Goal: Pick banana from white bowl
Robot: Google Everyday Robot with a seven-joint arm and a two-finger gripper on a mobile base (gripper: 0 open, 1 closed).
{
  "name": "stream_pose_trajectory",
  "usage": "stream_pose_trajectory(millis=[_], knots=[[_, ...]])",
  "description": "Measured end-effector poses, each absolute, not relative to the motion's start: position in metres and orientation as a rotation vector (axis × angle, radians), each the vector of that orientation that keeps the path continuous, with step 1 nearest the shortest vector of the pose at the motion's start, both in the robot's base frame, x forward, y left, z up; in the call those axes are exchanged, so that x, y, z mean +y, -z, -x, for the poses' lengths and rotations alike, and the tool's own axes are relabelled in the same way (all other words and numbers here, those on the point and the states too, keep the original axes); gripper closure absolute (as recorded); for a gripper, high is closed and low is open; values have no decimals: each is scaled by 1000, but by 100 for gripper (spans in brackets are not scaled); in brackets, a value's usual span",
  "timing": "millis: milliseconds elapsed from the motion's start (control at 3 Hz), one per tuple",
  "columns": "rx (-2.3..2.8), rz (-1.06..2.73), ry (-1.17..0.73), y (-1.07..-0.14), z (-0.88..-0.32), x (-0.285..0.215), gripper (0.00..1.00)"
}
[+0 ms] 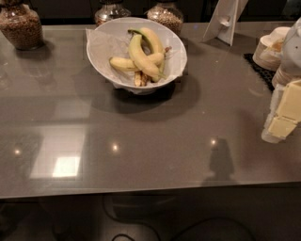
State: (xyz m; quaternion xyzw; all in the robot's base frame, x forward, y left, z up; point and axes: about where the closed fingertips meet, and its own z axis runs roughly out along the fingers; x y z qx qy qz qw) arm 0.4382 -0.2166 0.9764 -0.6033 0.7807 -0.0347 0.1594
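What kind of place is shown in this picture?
Probably an office kitchenette or snack counter: a grey countertop carries a white bowl of bananas, glass jars of dry snacks, and stacked cups. The end effector hangs at the right edge.

A grey table [141,141] holds a left jar [19,27] upper left, a middle jar [110,11] and a right jar [167,15] top centre, and a white stand [225,21] and stacked cups [269,51] upper right.
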Motion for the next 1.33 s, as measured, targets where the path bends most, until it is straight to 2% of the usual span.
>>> stream_pose_trajectory(millis=[667,1333], knots=[[2190,1667,71,-979,-450,-202,0],[2026,1486,-34,-996,-515,-119,0]])
